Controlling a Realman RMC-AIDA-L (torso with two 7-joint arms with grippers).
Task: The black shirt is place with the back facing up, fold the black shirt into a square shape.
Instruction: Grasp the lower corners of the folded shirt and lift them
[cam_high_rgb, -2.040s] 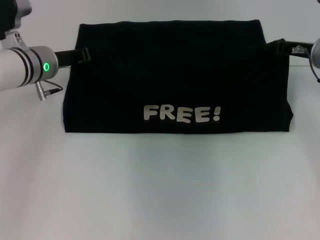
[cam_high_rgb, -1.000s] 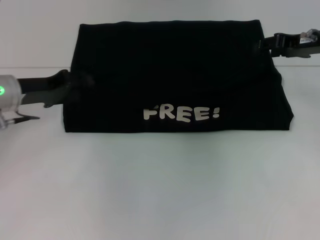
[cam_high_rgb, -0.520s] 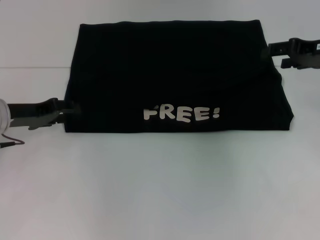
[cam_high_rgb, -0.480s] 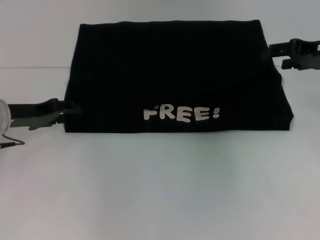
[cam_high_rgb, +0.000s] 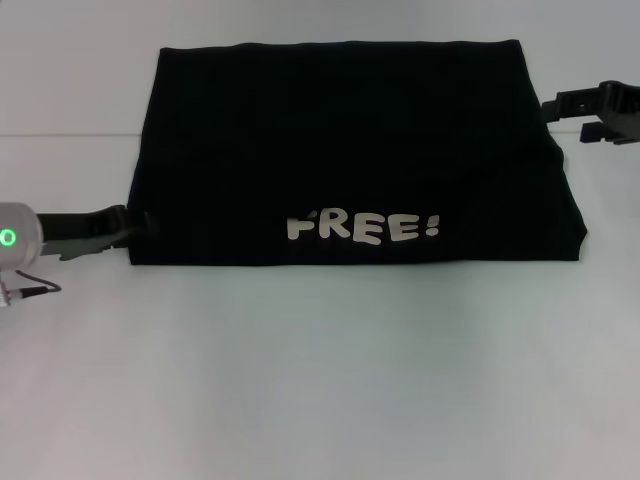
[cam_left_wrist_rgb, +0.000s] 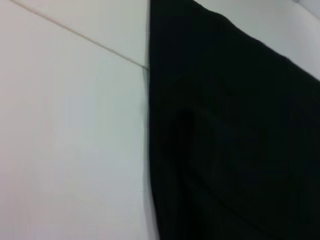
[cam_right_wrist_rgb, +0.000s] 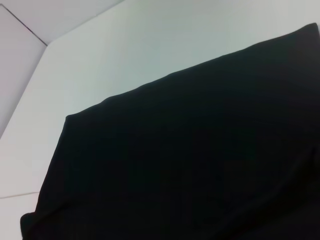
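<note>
While the black shirt (cam_high_rgb: 350, 150) lies unmoved mid-table as a wide folded rectangle, lettering toward the robot, the left gripper (cam_high_rgb: 140, 224) has dropped to its near-left corner and the right gripper (cam_high_rgb: 548, 106) has backed off the far-right edge, the left jaw state indiscernible and the right jaws open, suggesting repositioning for another fold.

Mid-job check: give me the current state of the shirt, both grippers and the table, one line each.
black shirt: lying flat, folded into a wide rectangle, "FREE!" lettering facing up near the front edge; not yet a square.
left gripper: low at the shirt's front-left corner, tips at the cloth edge; jaw state indiscernible.
right gripper: open, beside the shirt's far-right edge, just clear of the cloth.
table: white, carrying the shirt.
</note>
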